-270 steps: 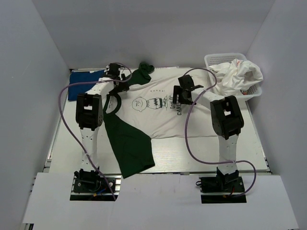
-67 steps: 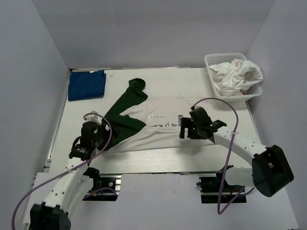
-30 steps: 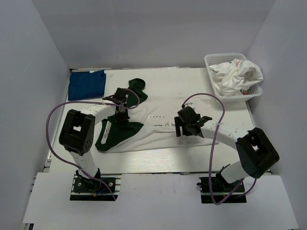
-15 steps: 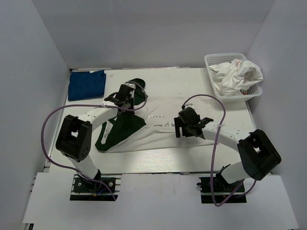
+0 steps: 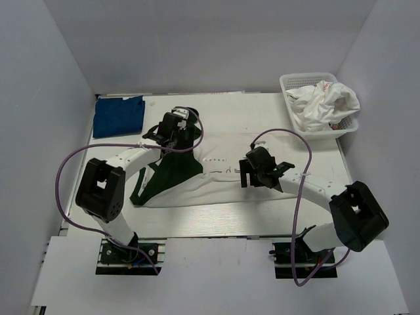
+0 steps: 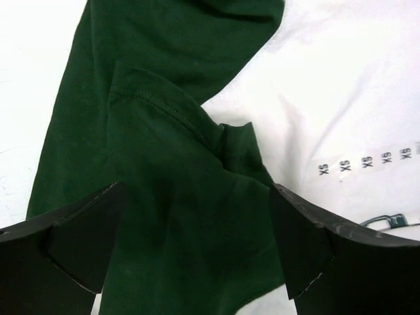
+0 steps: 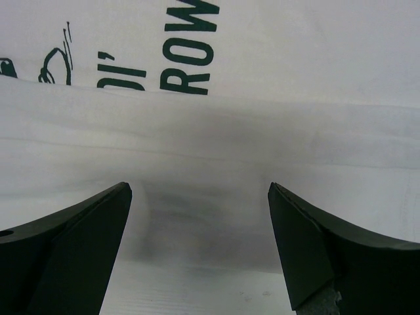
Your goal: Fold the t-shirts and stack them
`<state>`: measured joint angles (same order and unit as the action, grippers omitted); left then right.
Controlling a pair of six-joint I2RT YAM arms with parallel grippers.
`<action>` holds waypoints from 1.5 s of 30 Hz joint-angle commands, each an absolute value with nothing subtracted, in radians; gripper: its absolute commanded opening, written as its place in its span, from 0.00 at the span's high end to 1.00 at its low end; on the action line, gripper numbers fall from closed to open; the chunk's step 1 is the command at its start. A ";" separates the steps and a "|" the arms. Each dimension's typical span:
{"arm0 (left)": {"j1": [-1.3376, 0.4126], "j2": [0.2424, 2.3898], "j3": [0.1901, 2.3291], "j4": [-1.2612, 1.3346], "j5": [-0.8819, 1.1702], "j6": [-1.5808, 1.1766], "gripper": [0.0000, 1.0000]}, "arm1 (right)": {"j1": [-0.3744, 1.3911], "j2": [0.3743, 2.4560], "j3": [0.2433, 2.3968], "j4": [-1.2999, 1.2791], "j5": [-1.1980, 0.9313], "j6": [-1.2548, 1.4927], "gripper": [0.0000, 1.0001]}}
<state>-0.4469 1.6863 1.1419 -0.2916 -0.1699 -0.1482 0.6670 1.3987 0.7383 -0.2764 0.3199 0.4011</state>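
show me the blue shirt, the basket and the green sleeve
blue shirt [image 5: 118, 117], top view, middle of the folded cloth
basket [image 5: 305, 76], top view, its far rim
green sleeve [image 6: 164, 197], left wrist view, its creased middle

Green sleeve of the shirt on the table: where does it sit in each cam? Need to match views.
Top external: the green sleeve lies left of centre, running diagonally over the left end of the white shirt.
Left wrist: it fills the left and middle of the picture.
Right wrist: not in it; only white cloth and lettering.
Shared landmark: the shirt's dark print.
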 commanded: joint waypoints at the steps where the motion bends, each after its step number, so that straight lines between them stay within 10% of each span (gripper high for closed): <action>1: -0.446 1.557 1.135 -0.290 -0.163 -0.192 0.00 | 0.664 1.362 0.738 -0.259 0.383 0.437 0.10; 10: -0.419 1.456 1.020 -0.193 -0.192 -0.328 0.00 | 0.603 1.443 0.911 -0.370 0.486 0.603 0.10; 25: -0.301 2.320 2.220 -0.692 -0.278 -0.403 0.00 | 0.410 1.598 1.219 -0.371 0.459 0.520 0.10; 31: -0.255 2.468 2.310 -0.589 -0.131 -0.394 0.10 | 0.374 1.658 1.255 -0.351 0.413 0.538 0.10; 37: -0.246 2.519 2.287 -0.540 -0.032 -0.374 0.38 | 0.356 1.740 1.339 -0.391 0.508 0.520 0.10; 42: -0.245 2.497 2.249 -0.488 0.003 -0.374 0.99 | 0.337 1.807 1.406 -0.413 0.569 0.497 0.10; 45: -0.245 2.462 2.227 -0.479 0.003 -0.361 1.00 | 0.324 1.848 1.443 -0.434 0.597 0.480 0.10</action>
